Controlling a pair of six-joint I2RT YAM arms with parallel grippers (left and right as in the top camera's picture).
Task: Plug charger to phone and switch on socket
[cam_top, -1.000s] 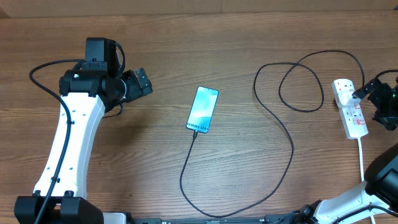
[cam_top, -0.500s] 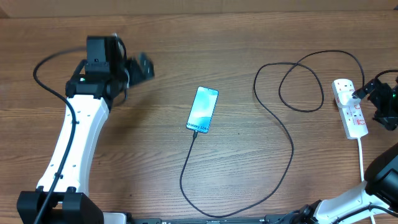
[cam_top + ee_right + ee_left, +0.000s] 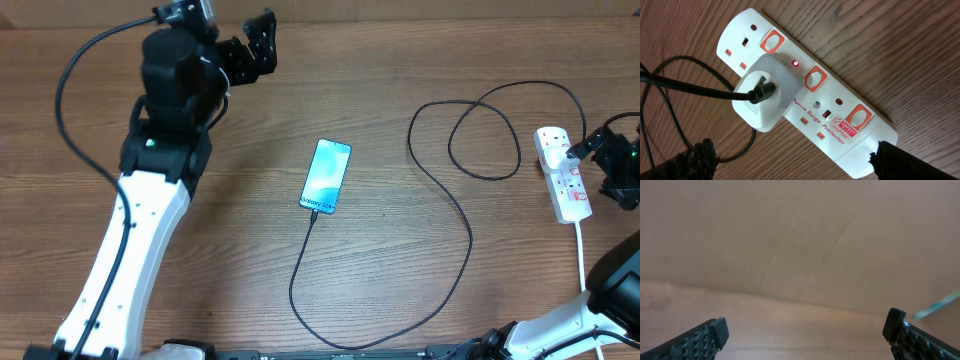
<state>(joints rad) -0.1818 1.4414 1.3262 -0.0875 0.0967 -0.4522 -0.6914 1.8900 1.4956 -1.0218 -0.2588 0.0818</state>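
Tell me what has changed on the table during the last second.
The left gripper swung away from the phone toward the far edge of the table, open and empty. Nothing was grasped or released. The phone, the charger, the socket and the right gripper over it stayed put.

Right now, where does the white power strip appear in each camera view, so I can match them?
Overhead: the power strip lies at the far right edge, running top to bottom.
Left wrist: not in it.
Right wrist: it fills the centre, running diagonally.
Shared landmark: the black charger cable entering the white plug on the strip, seen in the overhead and right wrist views.
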